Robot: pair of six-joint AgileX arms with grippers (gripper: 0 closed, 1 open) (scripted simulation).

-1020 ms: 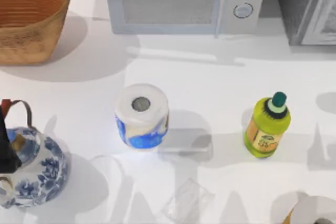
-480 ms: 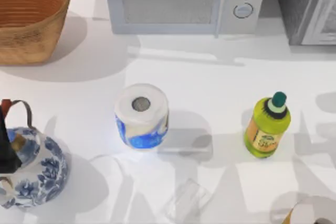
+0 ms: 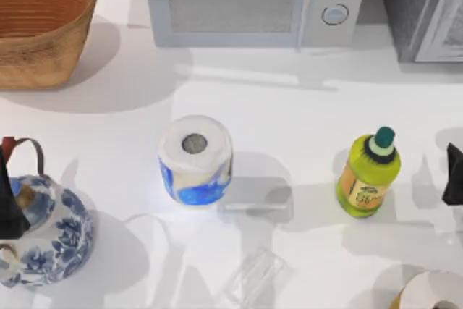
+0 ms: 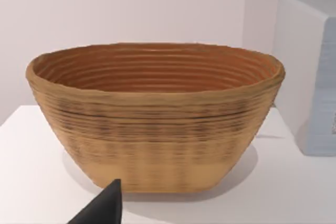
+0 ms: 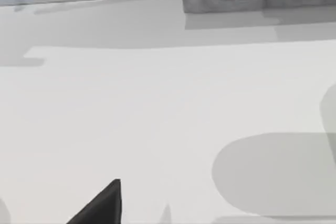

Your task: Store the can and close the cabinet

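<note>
My table [image 3: 289, 113], white: basket [image 3: 40, 23], microwave [image 3: 253, 1], teapot [image 3: 43, 233], tissue roll [image 3: 195, 158], and a green bottle [image 3: 367, 173] beside my right pincer [image 3: 453, 175].

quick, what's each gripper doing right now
Left gripper: by the teapot, fingers cannot be told.
Right gripper: at the table's right edge, cannot be told.

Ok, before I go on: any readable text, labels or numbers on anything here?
Green bottle: orange label with print, too small to read.
Microwave: two round knobs, no legible markings.
Toilet paper roll: blue pattern, no words readable.
Teapot: blue floral pattern, no text.
Nothing legible anywhere.
</note>
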